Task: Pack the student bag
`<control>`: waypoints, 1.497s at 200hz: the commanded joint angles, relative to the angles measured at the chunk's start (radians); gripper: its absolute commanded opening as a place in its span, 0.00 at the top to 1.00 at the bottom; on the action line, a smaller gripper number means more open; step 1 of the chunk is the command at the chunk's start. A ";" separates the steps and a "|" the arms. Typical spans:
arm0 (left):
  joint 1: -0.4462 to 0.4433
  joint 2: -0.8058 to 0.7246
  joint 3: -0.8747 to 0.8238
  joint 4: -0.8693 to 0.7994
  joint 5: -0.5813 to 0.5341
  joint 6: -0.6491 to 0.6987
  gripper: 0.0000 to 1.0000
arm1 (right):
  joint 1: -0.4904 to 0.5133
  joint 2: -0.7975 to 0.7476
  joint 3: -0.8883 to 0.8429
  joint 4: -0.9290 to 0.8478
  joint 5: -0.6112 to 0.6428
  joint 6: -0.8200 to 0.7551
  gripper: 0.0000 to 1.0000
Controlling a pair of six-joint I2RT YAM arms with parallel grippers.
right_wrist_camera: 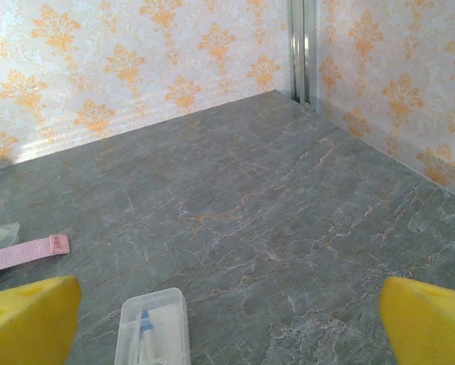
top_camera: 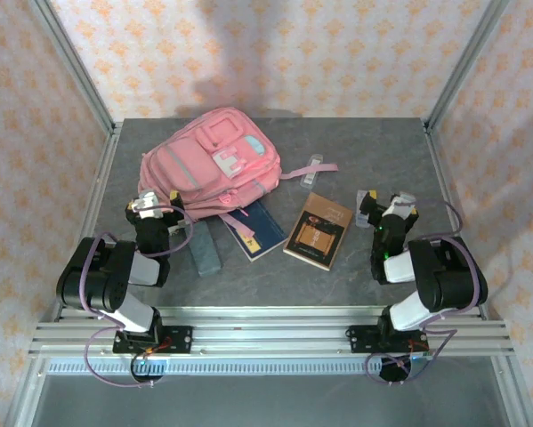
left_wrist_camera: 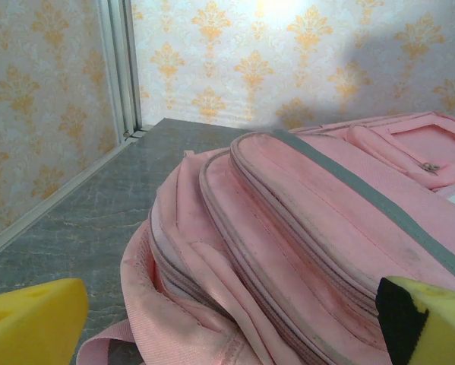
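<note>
Surface [top_camera: 275, 285]: grey, marbled; it carries everything we list below.
Student bag [top_camera: 211, 160]: lies flat with its front up, toward the far-left corner of the surface. Its near edge overlaps the blue book. The zip lines in the left wrist view look closed to us.
Brown book [top_camera: 318, 230]: lies flat near the middle of the surface, right of the bag and apart from it.
Blue book [top_camera: 255, 229]: lies flat, its far end tucked under the bag's near edge.
Grey case [top_camera: 205, 247]: a long dark pouch just left of the blue book, toward the near edge.
Clear box [right_wrist_camera: 153, 327]: small and lidded, toward the right edge, with something blue inside that we cannot make out.
Progress: we judge the packing barely begun. We see no compartment open, and both books, the case and the box lie outside. Opening the bag and loading each item is all left to do.
Left arm: folded low, elbow back at the near edge, forearm pointing at the bag's near-left side. The left gripper [top_camera: 144, 206] is spread wide and pinches nothing. We cannot tell if it touches the fabric.
Right arm: folded the same way near the right edge. The right gripper [top_camera: 392, 206] is spread wide and empty, the clear box just ahead of its fingers.
</note>
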 commanded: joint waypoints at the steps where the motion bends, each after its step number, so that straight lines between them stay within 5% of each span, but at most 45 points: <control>1: 0.003 -0.005 0.015 0.002 0.019 -0.002 0.00 | -0.002 -0.011 0.008 0.010 -0.008 -0.008 0.00; 281: 0.007 -0.005 0.016 -0.004 0.025 -0.007 0.01 | -0.004 -0.016 0.004 0.017 -0.007 -0.007 0.00; 299: -0.001 -0.040 0.022 -0.040 -0.032 -0.014 0.01 | -0.004 -0.094 0.061 -0.142 0.021 0.005 0.00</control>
